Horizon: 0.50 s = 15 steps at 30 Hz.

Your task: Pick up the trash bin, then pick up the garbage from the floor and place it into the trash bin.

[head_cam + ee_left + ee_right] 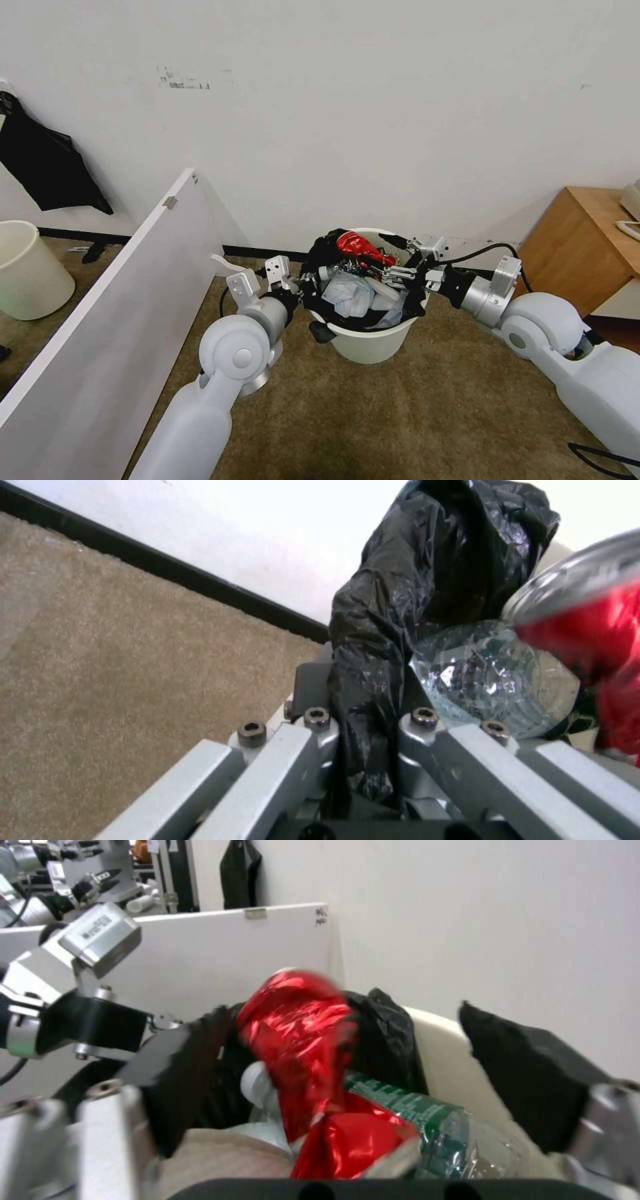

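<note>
— What do your robot's arms look like?
— You have two glossy white arms with round joint caps, each ending in a brushed silver wrist collar.
— And the left gripper [301,285]?
— Its links are grey aluminium bars pinned with dark hex-socket screws; just behind it sit white angled brackets.
— The right gripper [393,275]?
— It has black finger pads [527,1080], silver links, a black cable looping behind it, and a labelled silver box.
</note>
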Available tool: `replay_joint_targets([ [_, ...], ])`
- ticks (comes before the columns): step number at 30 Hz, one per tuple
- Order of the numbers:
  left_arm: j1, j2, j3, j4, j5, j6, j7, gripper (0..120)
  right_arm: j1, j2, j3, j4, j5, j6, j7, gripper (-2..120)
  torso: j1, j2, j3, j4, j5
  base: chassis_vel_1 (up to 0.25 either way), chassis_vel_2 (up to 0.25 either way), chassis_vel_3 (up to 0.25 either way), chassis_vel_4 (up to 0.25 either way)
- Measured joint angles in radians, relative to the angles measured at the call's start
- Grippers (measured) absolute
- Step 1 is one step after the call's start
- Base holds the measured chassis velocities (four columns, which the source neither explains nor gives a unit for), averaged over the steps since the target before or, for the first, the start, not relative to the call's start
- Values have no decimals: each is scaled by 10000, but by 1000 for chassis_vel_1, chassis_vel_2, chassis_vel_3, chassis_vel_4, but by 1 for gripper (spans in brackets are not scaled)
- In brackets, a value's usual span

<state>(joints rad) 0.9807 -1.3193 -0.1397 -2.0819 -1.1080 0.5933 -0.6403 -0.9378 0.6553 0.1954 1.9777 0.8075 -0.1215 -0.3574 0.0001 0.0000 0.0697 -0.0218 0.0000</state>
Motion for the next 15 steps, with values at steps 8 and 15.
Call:
replay_joint_targets([
  [8, 2, -17, -64, 6, 18, -4, -3, 4, 1, -83, 128, 223, 77, -31, 29, 100, 0, 0, 0, 0, 0, 0, 0, 0, 0],
  [15, 39, -55, -145, 7, 41, -4, -4, 4, -15, -108, 365, 507, 168, -51, 75, 100, 0, 0, 0, 0, 0, 0, 0, 0, 0],
])
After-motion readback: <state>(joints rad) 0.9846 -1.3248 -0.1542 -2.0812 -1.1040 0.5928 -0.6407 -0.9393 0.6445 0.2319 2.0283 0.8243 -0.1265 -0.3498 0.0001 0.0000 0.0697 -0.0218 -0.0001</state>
